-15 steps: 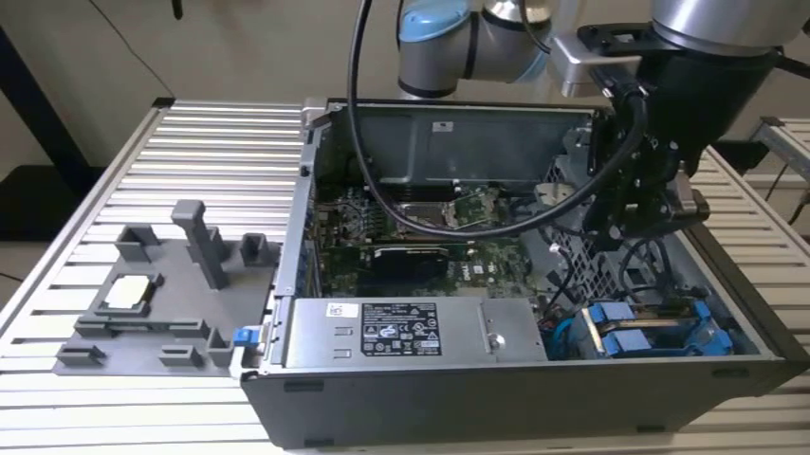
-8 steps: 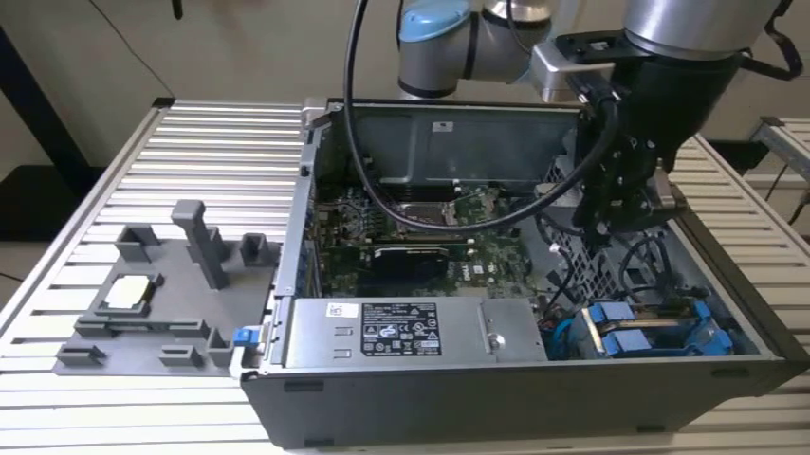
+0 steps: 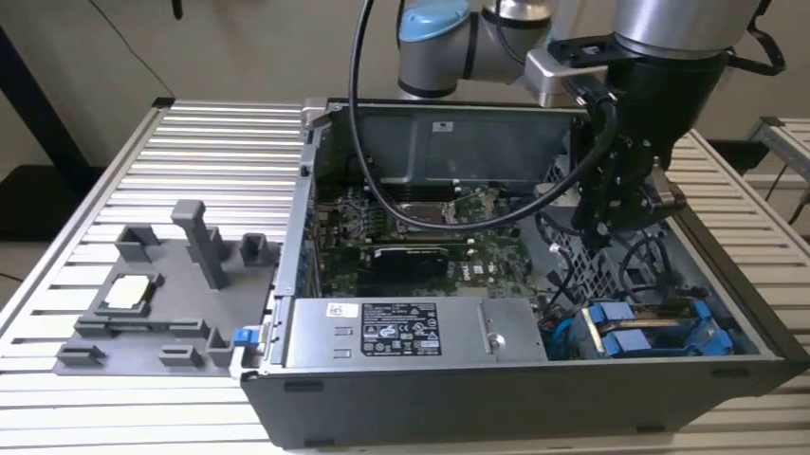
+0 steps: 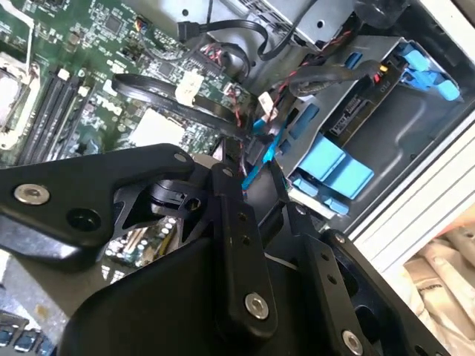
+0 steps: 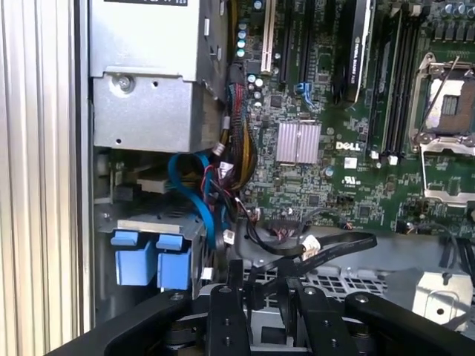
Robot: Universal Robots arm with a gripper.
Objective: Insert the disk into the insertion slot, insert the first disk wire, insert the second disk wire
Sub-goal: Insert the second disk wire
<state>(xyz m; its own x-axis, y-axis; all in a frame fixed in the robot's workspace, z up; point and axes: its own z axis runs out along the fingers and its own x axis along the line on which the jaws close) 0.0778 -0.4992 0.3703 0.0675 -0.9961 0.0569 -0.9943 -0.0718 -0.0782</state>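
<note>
An open computer case [image 3: 506, 398] lies on a slatted table [image 3: 190, 142], with its grey power-supply box [image 3: 393, 332] along the near wall. The arm reaches down into the case towards the exterior view's right, and the gripper [image 3: 605, 226] hangs over the perforated cage [image 5: 349, 285].

The insertion slot [image 3: 715, 334] sits in the near corner on the exterior view's right, nearer the camera than the gripper and lower. Its long side seems to run along the case's near wall. The disk [image 3: 639, 336] is seated in the slot, its two blue end tabs facing up, side by side in the first wrist view [image 5: 148, 259].

In the second wrist view the gripper [image 4: 252, 182] is close beside the disk [image 4: 338, 167]. It stands part open beside the blue wire [image 4: 260, 159], which slants away towards the disk's connector edge and is not yet plugged in.
</note>
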